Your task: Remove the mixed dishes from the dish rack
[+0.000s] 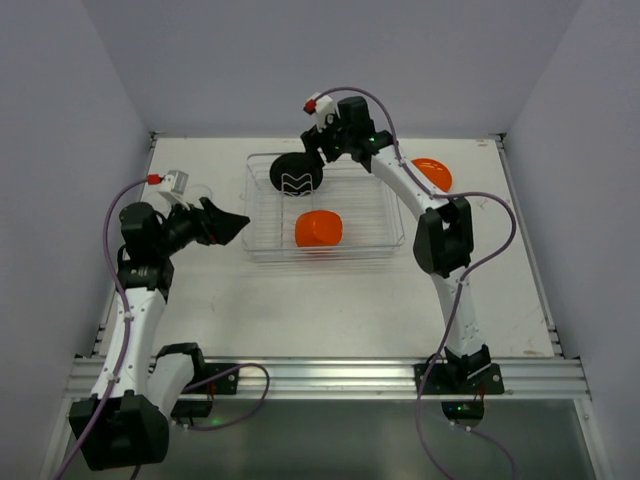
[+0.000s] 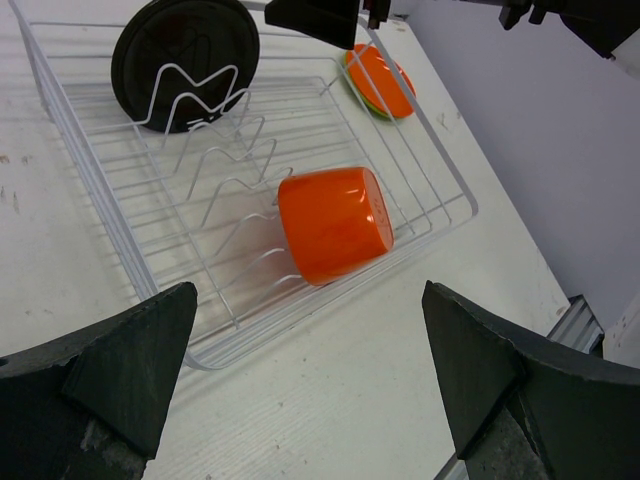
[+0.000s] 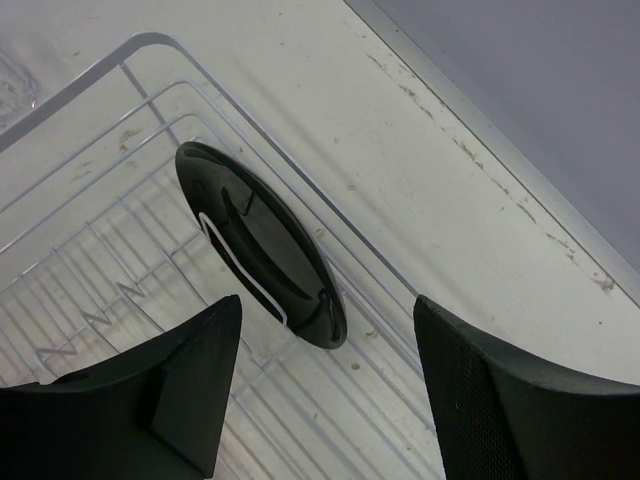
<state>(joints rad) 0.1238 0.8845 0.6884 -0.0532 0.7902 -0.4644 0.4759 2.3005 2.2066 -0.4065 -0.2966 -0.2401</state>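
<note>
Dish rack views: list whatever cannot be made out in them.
- Orange plate: top view, the right arm covers its left edge.
- Green plate beneath it: left wrist view, only a rim sliver shows.
- Orange cup: its inside shows in no view.
- Black plate: right wrist view, whether the right gripper touches it cannot be told.
- Clear glass cups: top view, only a faint outline shows left of the rack.
</note>
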